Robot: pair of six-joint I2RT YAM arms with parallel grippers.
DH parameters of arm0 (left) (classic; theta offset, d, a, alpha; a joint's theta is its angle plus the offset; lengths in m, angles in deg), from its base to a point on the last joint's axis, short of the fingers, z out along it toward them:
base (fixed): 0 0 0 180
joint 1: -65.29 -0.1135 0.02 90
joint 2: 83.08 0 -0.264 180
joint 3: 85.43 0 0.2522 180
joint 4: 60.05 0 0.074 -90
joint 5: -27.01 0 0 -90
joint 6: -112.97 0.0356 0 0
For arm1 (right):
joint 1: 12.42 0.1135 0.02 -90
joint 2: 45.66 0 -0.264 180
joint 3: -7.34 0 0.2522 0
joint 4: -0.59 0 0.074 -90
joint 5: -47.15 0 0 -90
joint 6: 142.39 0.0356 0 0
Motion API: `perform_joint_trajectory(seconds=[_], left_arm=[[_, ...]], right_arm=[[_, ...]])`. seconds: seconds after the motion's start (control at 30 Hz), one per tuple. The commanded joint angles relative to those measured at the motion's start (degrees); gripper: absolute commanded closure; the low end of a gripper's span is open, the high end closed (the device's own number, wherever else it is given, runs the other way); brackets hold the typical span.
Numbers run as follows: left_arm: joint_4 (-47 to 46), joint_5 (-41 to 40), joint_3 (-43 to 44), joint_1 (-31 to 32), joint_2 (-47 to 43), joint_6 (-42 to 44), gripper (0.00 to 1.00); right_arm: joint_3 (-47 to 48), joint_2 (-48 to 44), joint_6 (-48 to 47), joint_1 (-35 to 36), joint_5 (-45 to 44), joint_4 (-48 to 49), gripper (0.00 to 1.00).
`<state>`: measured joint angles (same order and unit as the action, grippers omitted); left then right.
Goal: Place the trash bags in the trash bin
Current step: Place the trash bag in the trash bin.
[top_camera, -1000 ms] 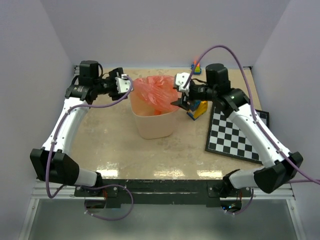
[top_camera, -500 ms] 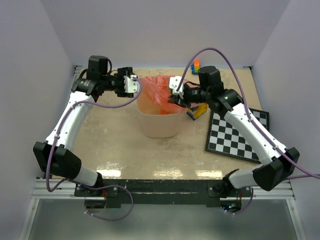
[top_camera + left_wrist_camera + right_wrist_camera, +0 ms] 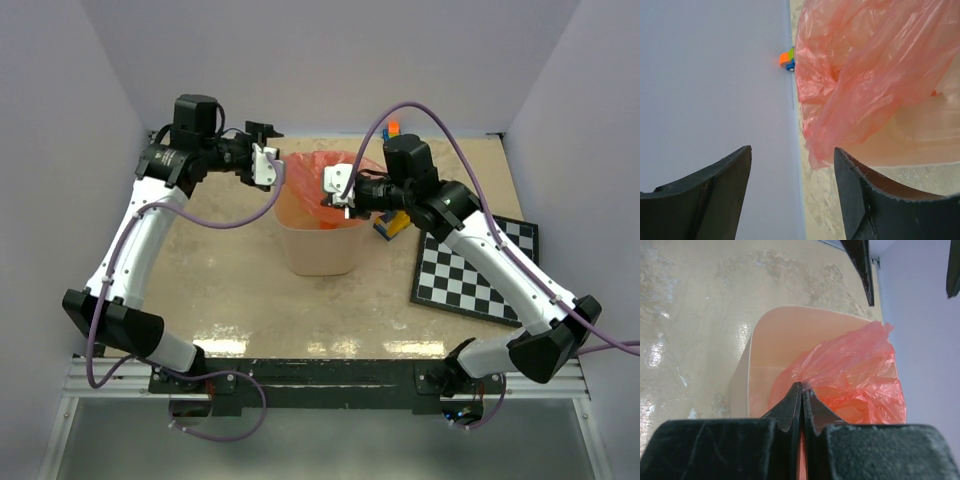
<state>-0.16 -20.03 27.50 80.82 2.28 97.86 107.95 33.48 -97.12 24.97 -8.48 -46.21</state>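
Right wrist: red trash bag (image 3: 850, 375) bunched partly inside trash bin (image 3: 790, 335)

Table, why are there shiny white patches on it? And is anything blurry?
Top external view: light glares off the table near its front edge. Right wrist view: the same sheen streaks the table on the left; the right pincer, close up, is dark and soft. Left wrist view: no glare, the red trash bag is crisp, the left pincer shadowy.
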Motion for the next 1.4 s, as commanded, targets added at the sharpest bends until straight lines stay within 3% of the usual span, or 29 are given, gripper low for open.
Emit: perform_joint_trajectory(seconds=[0.0, 0.2, 0.3, 0.4, 0.5, 0.57, 0.7, 0.9, 1.2, 1.37], left_arm=[[2.03, 3.71, 2.86, 2.75, 4.10, 6.66, 0.30], [7.83, 4.24, 9.71, 6.26, 9.55, 12.37, 0.35], [10.29, 3.28, 10.77, 7.84, 10.70, 15.88, 0.44], [13.36, 1.17, 10.95, 8.99, 10.97, 19.23, 0.64], [14.69, -1.90, 10.60, 9.08, 9.39, 18.80, 0.92], [13.99, -5.68, 8.94, 8.99, 6.41, 17.66, 1.00], [10.40, -10.96, -1.14, 8.90, -3.42, 15.47, 1.00], [0.64, -10.97, -20.67, 9.17, -20.92, 8.98, 1.00], [1.24, -12.54, -30.78, 9.34, -27.17, 1.84, 1.00], [-5.25, -13.61, -40.44, 9.34, -30.69, -1.67, 1.00]], right_arm=[[3.15, -1.79, -1.15, 0.32, -1.32, 0.43, 0.98], [2.89, -2.40, -1.24, 0.41, -1.94, 0.43, 0.98], [2.45, -2.75, -1.06, 0.32, -2.20, 0.87, 0.98], [2.27, -3.02, -0.97, 0.41, -2.73, 1.13, 0.99], [2.10, -3.89, -1.23, 0.41, -4.13, 0.52, 0.99], [1.31, -5.03, -1.50, 0.41, -4.66, -0.36, 1.00], [-2.46, -8.46, -1.24, 0.41, -3.35, -2.20, 1.00], [-7.04, -12.42, -2.37, 0.93, -2.03, -2.64, 1.00], [-11.08, -14.97, -6.59, 3.74, -1.32, -6.07, 1.00], [-18.81, -17.96, -7.56, 4.80, -1.67, -5.37, 1.00]])
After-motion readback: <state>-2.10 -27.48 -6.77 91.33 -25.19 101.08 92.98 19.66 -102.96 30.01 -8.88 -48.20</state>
